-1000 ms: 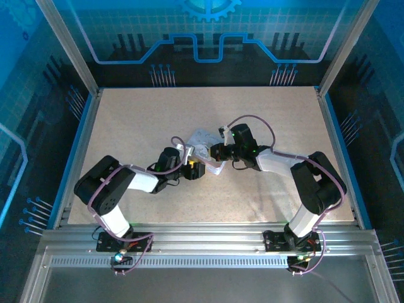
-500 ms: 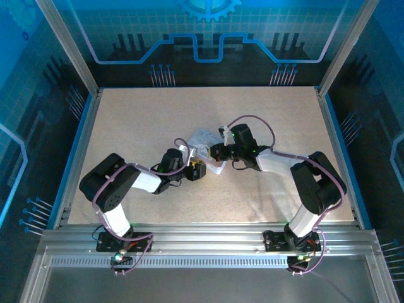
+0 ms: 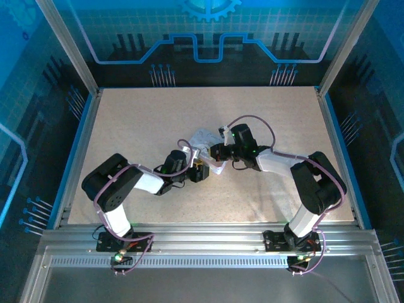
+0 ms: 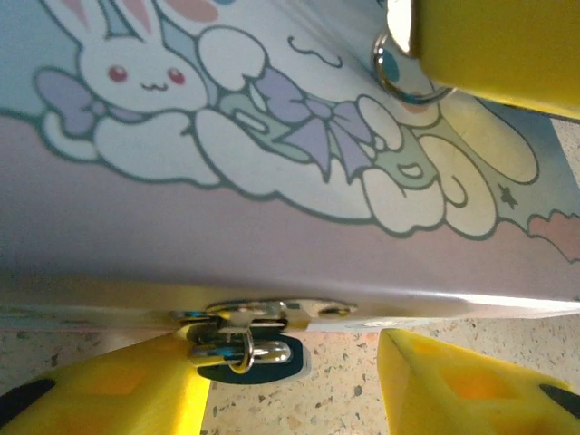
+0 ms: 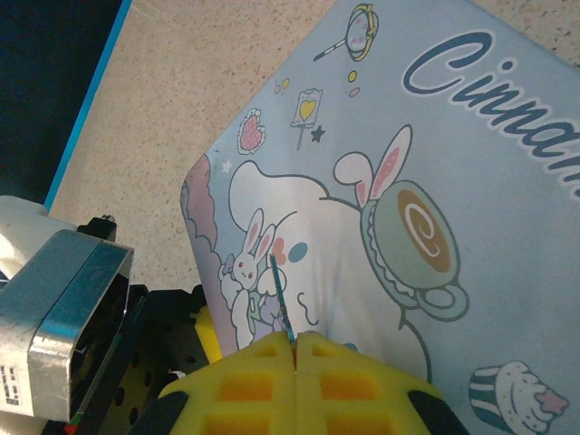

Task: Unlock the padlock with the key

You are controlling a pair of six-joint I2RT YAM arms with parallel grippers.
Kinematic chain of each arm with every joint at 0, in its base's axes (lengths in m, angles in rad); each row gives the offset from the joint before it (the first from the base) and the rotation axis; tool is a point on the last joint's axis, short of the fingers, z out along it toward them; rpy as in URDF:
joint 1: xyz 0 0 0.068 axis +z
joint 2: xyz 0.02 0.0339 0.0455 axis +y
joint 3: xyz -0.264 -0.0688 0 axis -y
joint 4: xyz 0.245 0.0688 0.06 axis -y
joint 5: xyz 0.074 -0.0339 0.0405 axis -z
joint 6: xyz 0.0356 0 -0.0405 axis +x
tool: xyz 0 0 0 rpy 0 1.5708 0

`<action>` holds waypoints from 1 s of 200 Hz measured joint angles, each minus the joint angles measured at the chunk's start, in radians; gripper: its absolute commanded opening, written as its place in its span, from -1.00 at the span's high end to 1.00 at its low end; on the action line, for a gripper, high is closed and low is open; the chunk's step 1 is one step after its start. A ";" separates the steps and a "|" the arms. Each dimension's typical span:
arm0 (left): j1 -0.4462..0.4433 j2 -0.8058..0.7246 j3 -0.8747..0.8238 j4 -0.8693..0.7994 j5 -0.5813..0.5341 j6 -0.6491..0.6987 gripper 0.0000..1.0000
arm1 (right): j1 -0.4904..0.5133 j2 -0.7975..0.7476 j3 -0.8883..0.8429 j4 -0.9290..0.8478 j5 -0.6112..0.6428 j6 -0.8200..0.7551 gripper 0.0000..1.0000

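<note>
Left claw (image 4: pixel 294 355) open; padlock (image 4: pixel 243 350) sits between its fingers, touching one. Right claw (image 5: pixel 294 343) clamped on key (image 5: pixel 280 294).

Lavender rectangular tin box with cartoon-printed lid (image 3: pixel 203 140) sits near the middle of the speckled beige tabletop (image 3: pixel 139 120). Right wrist view, on the lid (image 5: pixel 471 181): dark blue script lettering (image 5: pixel 489 72) reading "Cinna", cut off at the frame edge. Also a green teacup (image 5: pixel 412 240) with 2 pink-lined rabbit ears (image 5: pixel 385 172) above it, and 1 cupcake (image 5: pixel 512 394) at the lower corner. Left wrist view, tin close up: white bunny (image 4: pixel 136 77), purple bow (image 4: pixel 313 127), silvery hasp plate (image 4: pixel 272 314) at its lower edge, speckled surface beneath. Blue strip (image 3: pixel 74 154) borders the table's left side. Aluminium rails (image 3: pixel 202 243) run along the near edge. Blue translucent circuit-pattern panels (image 3: pixel 202 31) stand behind.
</note>
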 measured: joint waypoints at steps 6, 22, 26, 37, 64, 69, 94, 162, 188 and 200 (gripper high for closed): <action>0.000 0.002 0.000 0.000 -0.002 -0.001 0.00 | 0.000 0.000 -0.001 0.002 0.000 0.000 0.90; -0.001 0.002 0.000 0.000 -0.007 -0.005 0.05 | 0.000 0.000 -0.002 0.005 0.000 0.000 0.90; -0.001 0.002 0.000 -0.001 -0.009 -0.006 0.06 | 0.000 0.000 -0.002 0.005 -0.001 0.000 0.90; -0.001 0.003 0.001 -0.001 -0.012 -0.017 0.10 | 0.000 0.000 -0.002 0.005 -0.001 0.000 0.90; -0.001 0.008 0.005 -0.002 -0.022 -0.028 0.20 | 0.000 0.000 -0.003 0.008 -0.001 0.001 0.90; -0.001 0.008 0.005 -0.002 -0.023 -0.028 0.21 | 0.000 0.000 -0.004 0.008 -0.001 0.003 0.90; -0.001 0.008 0.006 -0.005 -0.029 -0.035 0.32 | 0.000 0.000 -0.011 0.022 -0.004 0.004 0.90; -0.004 -0.006 0.019 -0.053 -0.032 -0.061 0.45 | 0.000 -0.042 -0.044 0.015 0.001 0.000 0.92; -0.015 -0.045 0.035 -0.126 -0.029 -0.093 0.46 | 0.001 -0.094 -0.068 -0.013 0.018 -0.016 0.92; -0.019 -0.066 0.047 -0.163 -0.027 -0.116 0.48 | 0.003 -0.136 -0.087 -0.024 0.036 -0.029 0.92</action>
